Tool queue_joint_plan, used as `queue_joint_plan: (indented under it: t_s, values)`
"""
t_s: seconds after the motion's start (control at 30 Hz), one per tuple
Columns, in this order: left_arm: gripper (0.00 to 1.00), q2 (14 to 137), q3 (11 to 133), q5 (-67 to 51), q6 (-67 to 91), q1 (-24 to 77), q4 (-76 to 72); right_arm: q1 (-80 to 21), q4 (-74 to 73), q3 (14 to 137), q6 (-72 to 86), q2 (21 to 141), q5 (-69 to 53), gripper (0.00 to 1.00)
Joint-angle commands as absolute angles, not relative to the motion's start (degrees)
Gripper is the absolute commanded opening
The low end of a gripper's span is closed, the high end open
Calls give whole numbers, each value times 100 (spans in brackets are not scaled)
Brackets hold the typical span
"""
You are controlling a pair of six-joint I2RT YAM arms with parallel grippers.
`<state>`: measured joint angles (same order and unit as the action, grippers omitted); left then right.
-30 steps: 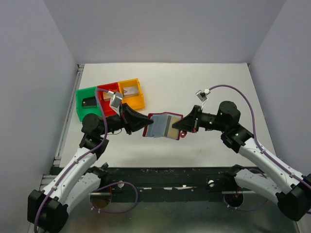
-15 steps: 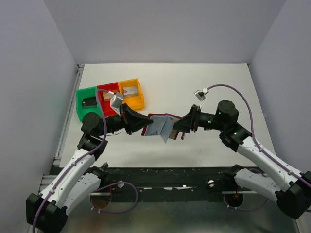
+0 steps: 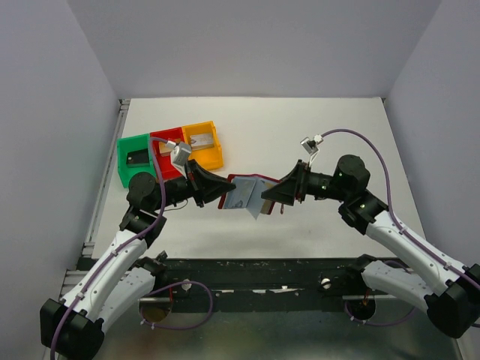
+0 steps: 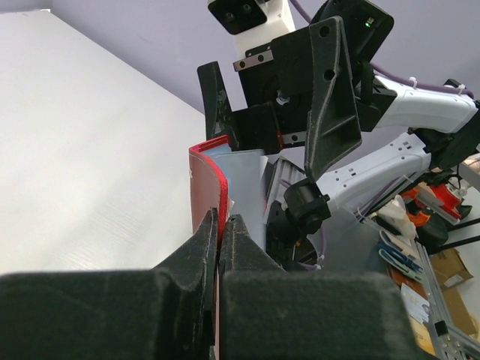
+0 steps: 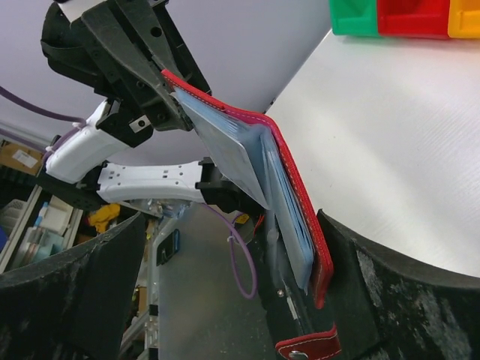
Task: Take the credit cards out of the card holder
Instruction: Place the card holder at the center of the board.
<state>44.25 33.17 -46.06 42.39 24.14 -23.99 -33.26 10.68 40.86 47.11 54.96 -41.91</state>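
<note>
The left gripper (image 4: 223, 221) was pinched on the red cover edge of the card holder (image 3: 244, 193), which hung half-folded between the spread fingers of the right gripper (image 3: 276, 196). Light and floppy, it probably wanted a hold on each flap's outer edge. Some credit cards in its blue pockets were visible.

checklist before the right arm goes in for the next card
1. Left gripper grip on the card holder: ok, shut on the red cover's edge.
2. Right gripper ready: ok, open, jaws wide on either side of the other flap, not gripping it.
3. Card holder spread flat: not ok, it is partly folded, held up between the arms.
4. A card left in the pockets: ok, a tan one shows by the right gripper's fingers.
5. Bins in place: ok, side by side at the far left.
</note>
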Motion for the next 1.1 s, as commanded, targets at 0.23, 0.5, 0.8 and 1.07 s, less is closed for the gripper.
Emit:
queue_joint_plan:
  t_s: [0.23,0.5,0.8,1.07]
  values:
    - [0,4430,3243,-4474,4438,2443,-2795,-3322,527,4403,4395,5730,-4342,69]
    - [5,4631,2980,-4570,4834,2443,-3365,-3331,-174,4614,4044,5757,-4316,1]
    - [55,4948,2830,-4930,5326,2443,-4166,-3331,-703,4755,3692,5766,-4228,0]
    - [47,5115,2857,-5027,5238,2443,-4157,-3331,-826,4790,3612,5836,-4166,0]
